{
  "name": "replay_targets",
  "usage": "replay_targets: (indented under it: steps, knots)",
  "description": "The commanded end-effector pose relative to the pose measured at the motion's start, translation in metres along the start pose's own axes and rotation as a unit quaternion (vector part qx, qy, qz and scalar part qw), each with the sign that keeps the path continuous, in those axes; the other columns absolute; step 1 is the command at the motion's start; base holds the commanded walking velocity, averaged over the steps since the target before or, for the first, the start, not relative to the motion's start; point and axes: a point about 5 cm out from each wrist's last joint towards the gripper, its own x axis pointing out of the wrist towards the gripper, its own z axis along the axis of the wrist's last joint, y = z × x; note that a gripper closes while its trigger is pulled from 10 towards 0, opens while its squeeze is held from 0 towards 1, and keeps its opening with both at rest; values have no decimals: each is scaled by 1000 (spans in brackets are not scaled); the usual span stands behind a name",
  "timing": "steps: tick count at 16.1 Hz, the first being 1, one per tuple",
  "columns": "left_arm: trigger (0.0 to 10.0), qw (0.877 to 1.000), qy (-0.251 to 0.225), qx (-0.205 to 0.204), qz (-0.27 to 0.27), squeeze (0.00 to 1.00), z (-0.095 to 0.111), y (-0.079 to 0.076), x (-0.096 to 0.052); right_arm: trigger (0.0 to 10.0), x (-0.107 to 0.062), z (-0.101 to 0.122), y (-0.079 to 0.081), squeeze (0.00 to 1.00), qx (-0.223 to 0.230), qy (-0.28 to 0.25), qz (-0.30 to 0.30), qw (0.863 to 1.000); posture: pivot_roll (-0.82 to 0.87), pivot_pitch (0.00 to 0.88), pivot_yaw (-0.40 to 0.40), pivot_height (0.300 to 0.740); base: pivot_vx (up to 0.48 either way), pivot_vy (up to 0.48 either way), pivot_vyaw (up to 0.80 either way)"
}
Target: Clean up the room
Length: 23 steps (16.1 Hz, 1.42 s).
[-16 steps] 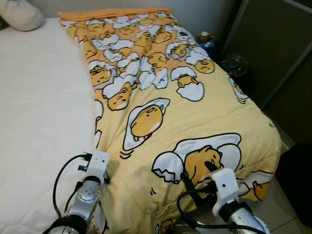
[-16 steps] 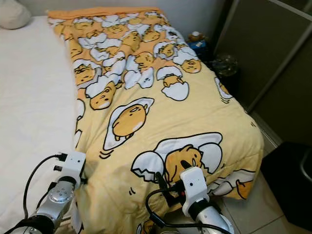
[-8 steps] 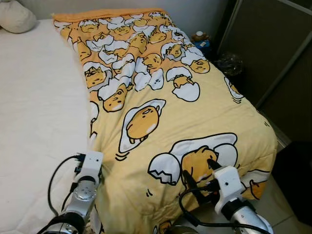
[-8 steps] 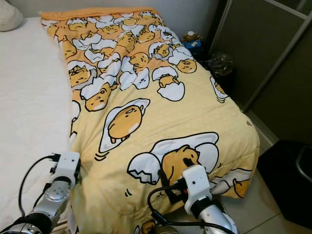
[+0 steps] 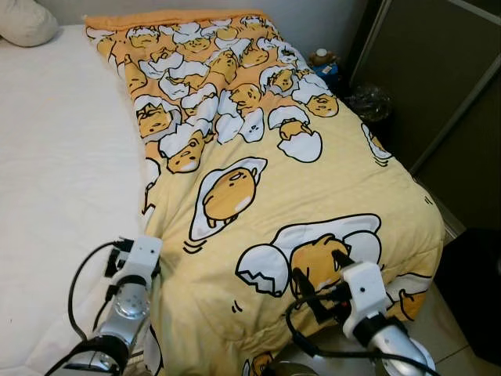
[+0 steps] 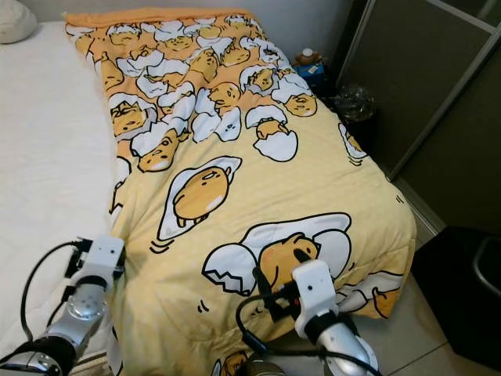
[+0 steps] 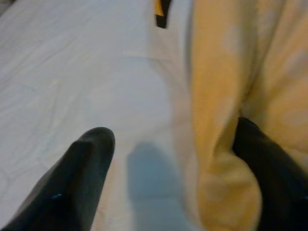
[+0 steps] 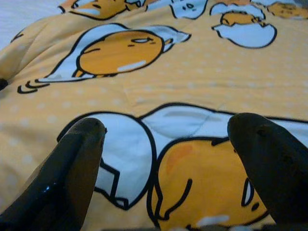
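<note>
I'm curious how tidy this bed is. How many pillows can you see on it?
1. A cream pillow lies at the far left corner of the white mattress, beside the top of the yellow blanket. Others could lie beyond the picture's edge.

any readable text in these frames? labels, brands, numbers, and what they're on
No readable text anywhere.
Yellow blanket: cartoon egg prints, no letters or numbers.
Blue item with a small bottle on top beside the bed: any label is too small and blurred to read.
Left tool and right tool: plain black fingers, no markings visible.
White mattress: nothing printed.
</note>
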Motion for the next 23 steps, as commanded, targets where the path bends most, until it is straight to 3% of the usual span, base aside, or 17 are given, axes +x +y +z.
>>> replay_targets:
  steps: [1, 5, 8, 9, 11, 13, 14, 15, 19, 21, 22, 23]
  knots:
    - [10000, 999, 29, -8, 42, 1000, -12, 19, 1, 10000, 0, -2, -4, 0, -2, 3, -7, 1000, -130, 67, -55, 740, 0, 0, 0]
    - [10000, 995, 5, -61, 75, 1000, -3, 41, 7, 10000, 3, -4, -1, 0, 3, 1, -4, 1000, -107, 71, -50, 740, 0, 0, 0]
    - [10000, 993, -30, -85, 74, 1000, 12, 45, 10, 10000, 5, -4, 0, 0, 6, 0, -3, 1000, -96, 75, -45, 740, 0, 0, 0]
    - [10000, 992, -38, -98, 64, 1000, 16, 42, 8, 10000, 5, -5, 0, 0, 7, 0, -3, 1000, -93, 76, -42, 740, 0, 0, 0]
    - [10000, 990, 0, -135, 43, 1000, 6, 31, 3, 10000, 6, -6, 1, 0, 9, 0, -3, 1000, -90, 76, -37, 740, 0, 0, 0]
    - [10000, 980, 52, -186, -49, 1000, -6, -1, -10, 10000, 6, -7, 3, 0, 12, 1, -1, 1000, -90, 79, -34, 740, 0, 0, 0]
    - [10000, 978, 57, -182, -89, 1000, -7, -11, -14, 10000, 6, -7, 4, 0, 13, 2, -1, 1000, -87, 79, -35, 740, 0, 0, 0]
    - [10000, 973, 64, -148, -163, 1000, -13, -25, -23, 10000, 6, -7, 4, 0, 13, 1, 1, 1000, -88, 80, -34, 740, 0, 0, 0]
    - [10000, 979, 53, -112, -163, 1000, -24, -18, -30, 10000, 6, -6, 6, 0, 17, -3, 11, 1000, -92, 80, -31, 740, 0, 0, 0]
    - [10000, 984, -3, -89, -154, 1000, -14, -10, -36, 10000, 4, -6, 5, 0, 18, -2, 16, 1000, -94, 81, -29, 740, 0, 0, 0]
    - [10000, 983, -75, -71, -148, 1000, 5, -3, -45, 10000, 2, -6, 4, 0, 19, -1, 19, 1000, -91, 82, -27, 740, 0, 0, 0]
    - [10000, 982, -95, -68, -149, 1000, 12, -1, -48, 10000, 2, -7, 4, 0, 19, 0, 19, 1000, -91, 82, -27, 740, 0, 0, 0]
